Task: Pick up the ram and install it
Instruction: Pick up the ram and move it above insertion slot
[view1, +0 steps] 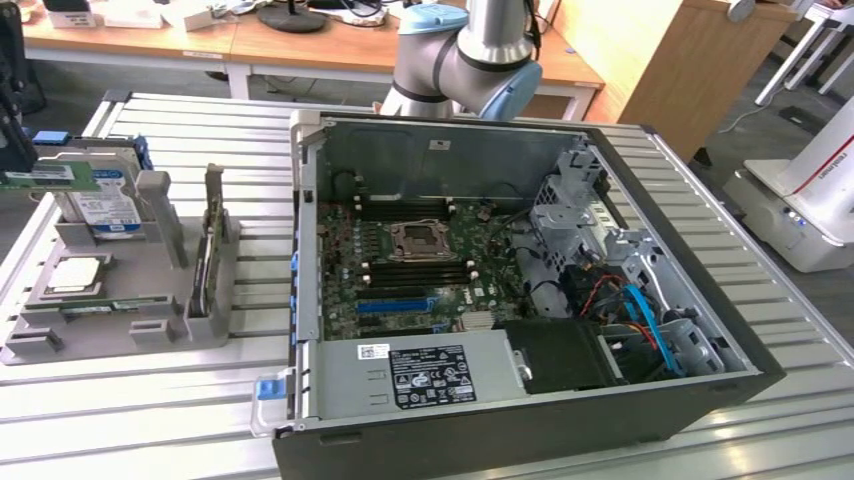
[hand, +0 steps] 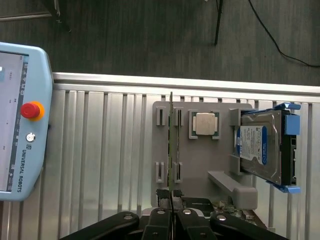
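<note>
Presently past pick-up stage, ram lifted. Found another ram (hand: 171, 145) standing on edge in slot along holder's (hand: 200, 162) front edge, near processor (hand: 205, 123). Found gripper (hand: 170, 197) in line with it, clenched on lifted ram. Judged to need fingers kept closed, lifted ram carried to computer case.

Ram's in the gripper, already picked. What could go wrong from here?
1. The ram stands on its thin edge in the holder; an off-centre gripper could tip it or miss.
2. The processor sits close beside it and might get clipped.
3. The motherboard slots flank the socket; a misaligned insertion could hit it.
</note>
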